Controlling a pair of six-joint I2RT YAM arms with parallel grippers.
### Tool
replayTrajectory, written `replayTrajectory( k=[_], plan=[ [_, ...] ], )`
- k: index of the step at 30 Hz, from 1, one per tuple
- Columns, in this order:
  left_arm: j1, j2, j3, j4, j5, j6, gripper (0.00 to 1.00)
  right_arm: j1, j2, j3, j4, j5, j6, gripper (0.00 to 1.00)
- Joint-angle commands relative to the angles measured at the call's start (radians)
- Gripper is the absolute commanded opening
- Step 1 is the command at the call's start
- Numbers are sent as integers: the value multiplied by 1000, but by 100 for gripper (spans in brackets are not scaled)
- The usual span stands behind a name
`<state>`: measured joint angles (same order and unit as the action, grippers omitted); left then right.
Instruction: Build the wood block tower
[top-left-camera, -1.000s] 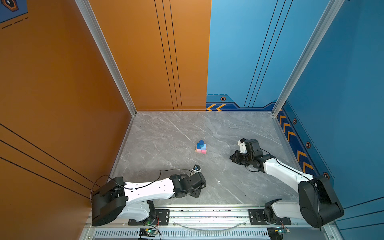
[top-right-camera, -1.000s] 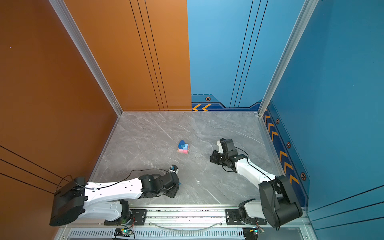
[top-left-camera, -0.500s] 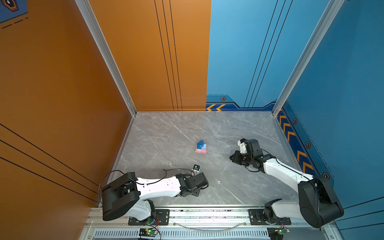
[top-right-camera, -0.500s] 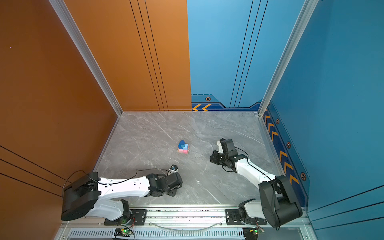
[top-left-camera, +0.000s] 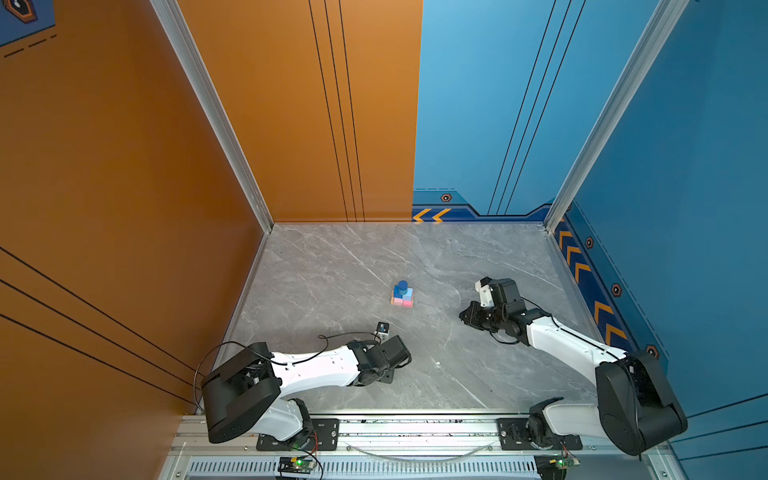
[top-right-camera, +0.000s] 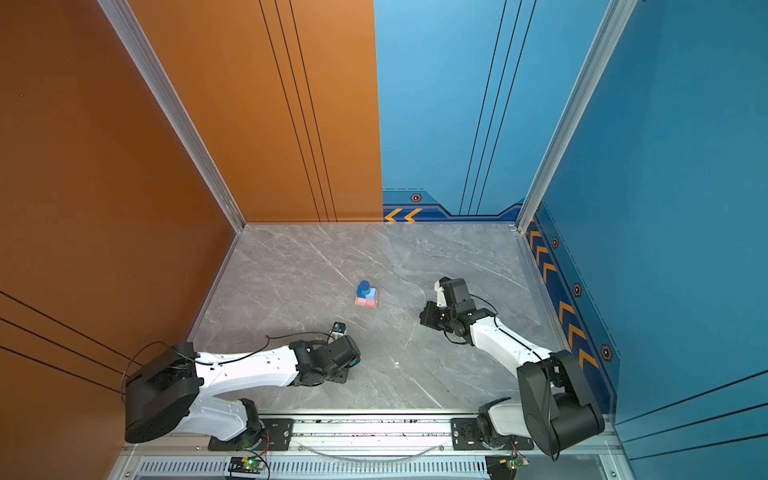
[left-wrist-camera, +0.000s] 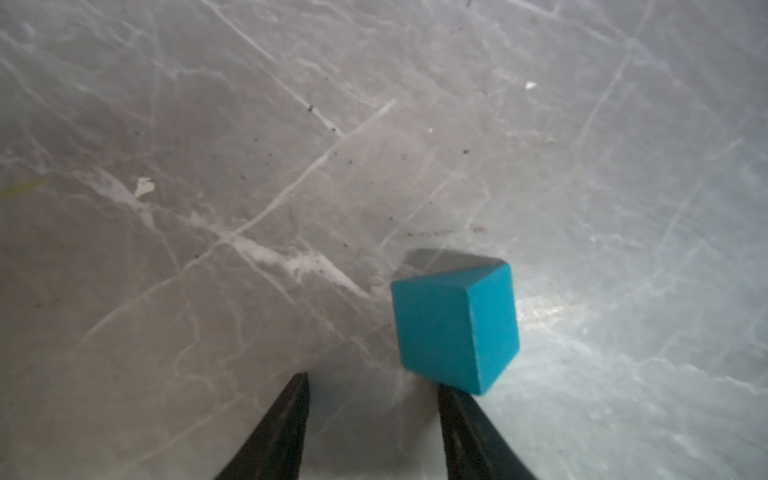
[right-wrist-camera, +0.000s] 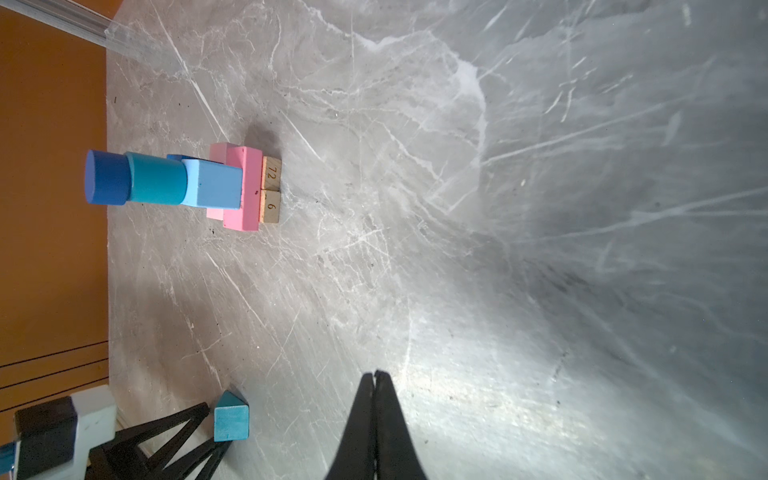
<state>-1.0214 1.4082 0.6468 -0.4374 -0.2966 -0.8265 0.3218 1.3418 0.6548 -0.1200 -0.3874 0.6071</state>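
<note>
Grey marble-veined tabletop (left-wrist-camera: 208, 166) fills our view beneath the left wrist. Our left pincer (left-wrist-camera: 372, 381) stands released, its two black tapered fingers (left-wrist-camera: 286, 428) apart with only bare stone between them. The teal painted wooden triangular prism sits just past one fingertip, seemingly touching it, and is turned corner-on to the jaws.

We judge the step in hand to be picking up this prism, and the pincer is offset from it. We would shift sideways until the prism is centred in the gap and rotate the wrist so the pads meet two flat opposite faces, not edges. Then we would advance and clench gently. Matte paint on flat wood should grip well, but a corner-on squeeze could spin the block or push it away across the smooth stone.

Our right pincer (right-wrist-camera: 375, 374) is clenched on nothing, its tips pressed together.

Farther out, near the middle of the tabletop, stands the wood block tower (right-wrist-camera: 187, 183). Two tan wooden bars (right-wrist-camera: 272, 172) with numbers printed on their ends lie side by side at the base, and two pink bars (right-wrist-camera: 243, 187) lie across them. A light-blue cube (right-wrist-camera: 214, 185) sits beside a dark-blue cube (right-wrist-camera: 178, 157) mostly hidden behind it. A teal short cylinder (right-wrist-camera: 156, 183) comes next, with a dark-blue short cylinder (right-wrist-camera: 106, 178) on top. The teal prism lies toward the tabletop's front edge, by the arms' bases, well apart from the tower.
</note>
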Motion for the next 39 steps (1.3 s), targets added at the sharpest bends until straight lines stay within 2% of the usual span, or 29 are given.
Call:
replayTrajectory(
  k=[1, 10, 20, 29, 35, 39],
  plan=[
    [37, -4, -10, -82, -12, 10, 53, -4, 11, -8, -13, 22, 0, 6],
    [96, 3, 7, -1, 52, 68, 55, -15, -18, -16, -30, 28, -4, 6],
    [122, 55, 51, 79, 130, 113, 55, -25, -55, -23, -55, 34, -6, 6],
    [136, 102, 98, 84, 141, 131, 56, -37, -71, -29, -66, 33, -10, 6],
    [136, 40, 95, 57, 112, 135, 56, -42, -75, -30, -67, 29, -15, 6],
    [133, -61, 79, 53, 120, 217, 57, -44, -78, -32, -67, 28, -17, 7]
  ],
)
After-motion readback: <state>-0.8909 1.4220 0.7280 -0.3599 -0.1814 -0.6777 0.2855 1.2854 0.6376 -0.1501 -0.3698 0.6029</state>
